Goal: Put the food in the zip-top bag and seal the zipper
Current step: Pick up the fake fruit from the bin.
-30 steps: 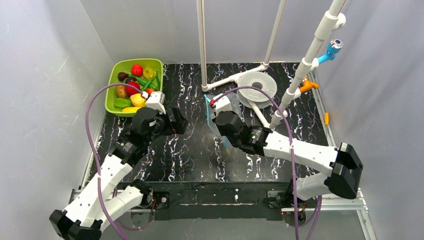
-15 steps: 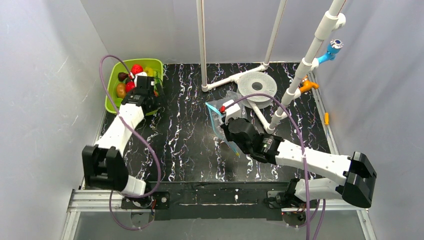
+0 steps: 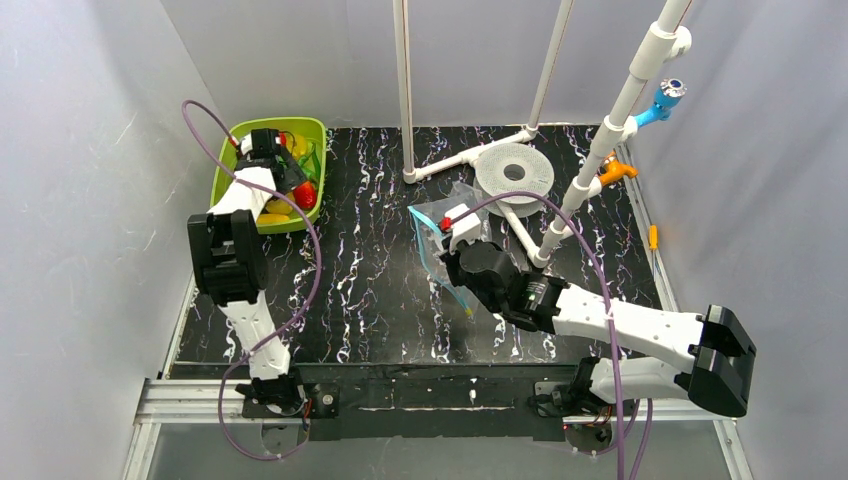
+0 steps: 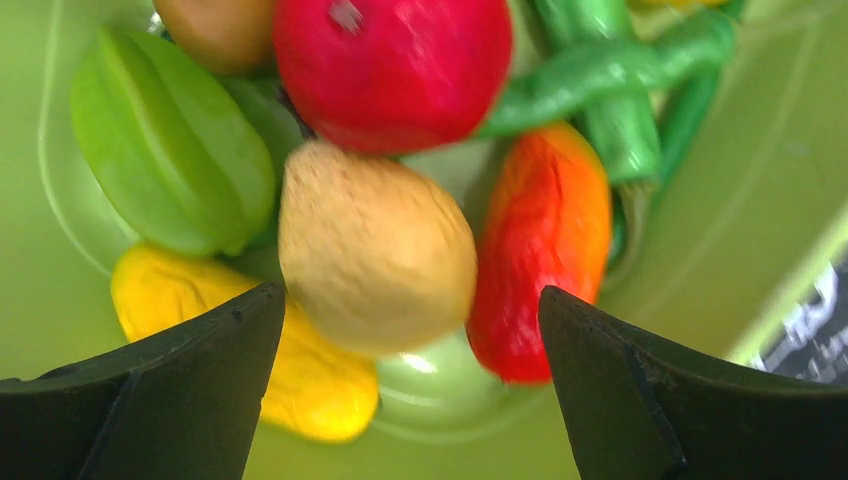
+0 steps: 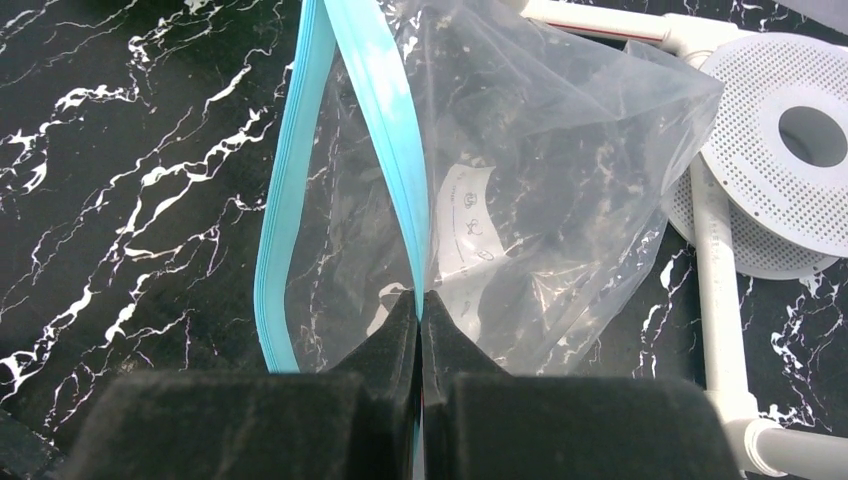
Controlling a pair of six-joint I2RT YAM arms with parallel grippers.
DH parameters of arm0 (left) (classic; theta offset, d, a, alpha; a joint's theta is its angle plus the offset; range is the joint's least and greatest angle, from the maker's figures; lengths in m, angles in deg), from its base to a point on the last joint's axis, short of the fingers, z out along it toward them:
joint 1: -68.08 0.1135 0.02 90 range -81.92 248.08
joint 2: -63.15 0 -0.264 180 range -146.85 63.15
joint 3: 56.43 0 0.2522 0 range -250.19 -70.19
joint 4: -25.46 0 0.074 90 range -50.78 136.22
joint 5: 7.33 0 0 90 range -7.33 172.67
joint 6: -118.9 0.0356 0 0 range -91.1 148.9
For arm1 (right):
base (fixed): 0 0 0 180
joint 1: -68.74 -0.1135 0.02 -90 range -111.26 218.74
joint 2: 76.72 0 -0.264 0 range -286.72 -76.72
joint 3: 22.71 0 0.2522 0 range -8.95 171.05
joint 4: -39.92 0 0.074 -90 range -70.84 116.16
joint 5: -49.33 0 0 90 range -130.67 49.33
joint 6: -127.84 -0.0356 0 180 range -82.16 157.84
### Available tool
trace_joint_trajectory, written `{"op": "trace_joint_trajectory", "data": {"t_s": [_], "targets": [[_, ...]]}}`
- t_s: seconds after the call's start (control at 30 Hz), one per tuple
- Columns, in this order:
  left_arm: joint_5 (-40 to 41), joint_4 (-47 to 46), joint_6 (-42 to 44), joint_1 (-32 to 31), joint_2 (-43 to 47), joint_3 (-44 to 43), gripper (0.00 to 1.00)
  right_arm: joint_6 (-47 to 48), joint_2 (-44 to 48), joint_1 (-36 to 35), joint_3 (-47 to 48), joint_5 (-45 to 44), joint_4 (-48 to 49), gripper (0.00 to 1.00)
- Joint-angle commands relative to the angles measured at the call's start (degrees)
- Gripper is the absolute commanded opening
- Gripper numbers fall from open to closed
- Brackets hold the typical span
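The clear zip-top bag (image 3: 440, 228) lies mid-table with its mouth held open. My right gripper (image 3: 463, 262) is shut on one lip of its light-blue zipper (image 5: 395, 150); the other lip (image 5: 290, 190) bows away to the left. The bag's white label (image 5: 468, 225) shows and the bag (image 5: 560, 170) looks empty. My left gripper (image 3: 288, 182) is open, low inside the lime-green tray (image 3: 232, 138). In the left wrist view its jaws (image 4: 410, 310) straddle a tan potato-like food (image 4: 375, 260), with a red-orange pepper (image 4: 545, 240) and a yellow piece (image 4: 310, 385) beside it.
The tray wall (image 4: 740, 200) also holds a red round fruit (image 4: 390, 65), a green starfruit (image 4: 170, 155) and green beans (image 4: 610, 70). A white perforated disc (image 3: 513, 170) and white PVC pipes (image 3: 600, 150) stand right behind the bag. Grey walls enclose the table.
My left arm swung from mid-table out to the tray and its gripper dropped in among the food. My right gripper kept hold of the zipper, and the bag's mouth now stands more open.
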Motion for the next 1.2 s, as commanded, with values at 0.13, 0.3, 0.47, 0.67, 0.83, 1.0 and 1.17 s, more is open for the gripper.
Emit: {"op": "trace_joint_trajectory", "data": {"t_s": [0.13,0.3,0.47,0.67,0.83,1.0,1.17], "targets": [[3.8,-0.8,-2.2,0.8,-4.4,-3.6,0.98,2.3,-0.7,-2.3,-0.4,-2.3,5.6,0.01],[4.0,0.0,-4.4,1.1,-5.2,-3.6,0.95,3.0,-1.6,-2.8,-0.4,-2.2,6.3,0.01],[2.5,-1.2,-3.3,1.9,-3.8,-1.8,0.61,3.2,-1.8,-2.8,-0.6,-2.6,6.7,0.01],[-0.8,1.7,-2.1,2.4,1.1,-1.7,0.24,3.1,-1.5,-2.7,-1.2,-2.7,7.3,0.01],[-11.2,4.9,-1.4,2.4,11.6,0.4,0.14,2.8,-1.9,-2.7,-1.6,-2.6,8.0,0.01],[-24.7,5.7,-6.1,2.3,24.2,6.3,0.14,1.9,-2.1,-2.5,-1.4,-1.5,7.9,0.01],[-44.7,-5.1,-12.3,0.0,35.0,16.0,0.15,-1.4,-2.1,-0.4,-0.4,5.6,5.3,0.01]]}}
